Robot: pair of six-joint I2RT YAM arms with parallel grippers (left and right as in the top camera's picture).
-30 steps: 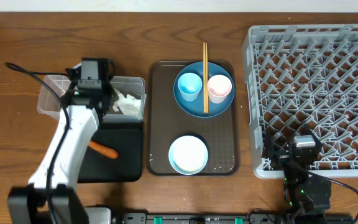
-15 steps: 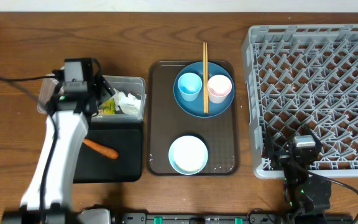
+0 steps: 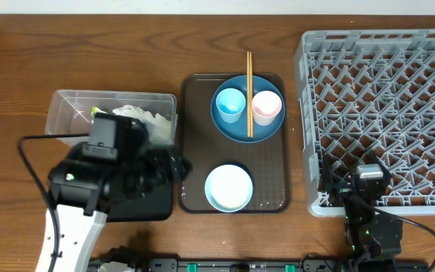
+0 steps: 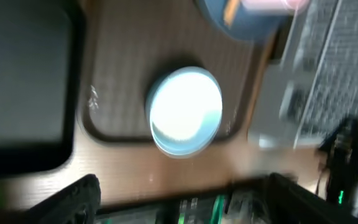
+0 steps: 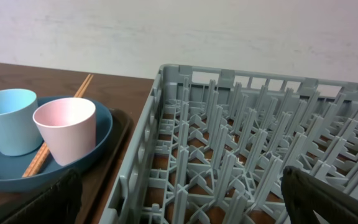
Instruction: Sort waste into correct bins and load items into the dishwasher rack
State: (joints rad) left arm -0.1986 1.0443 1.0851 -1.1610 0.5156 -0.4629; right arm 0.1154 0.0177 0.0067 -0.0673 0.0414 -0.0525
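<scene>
Since white bowl point(image 3: 228, 187) rests on near end of brown tray point(image 3: 195, 136), just right of left gripper point(image 4: 182, 190), left arm is nearer; jaws seem wide, wrist view blurred. Right gripper point(image 5: 180, 175), jaws spread, sits at rack's point(image 3: 384, 91) near edge, farther off.

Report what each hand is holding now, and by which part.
Nothing is held. The left hand is open, its fingers spread and facing the white bowl. The right hand is open and empty at the dishwasher rack.
</scene>
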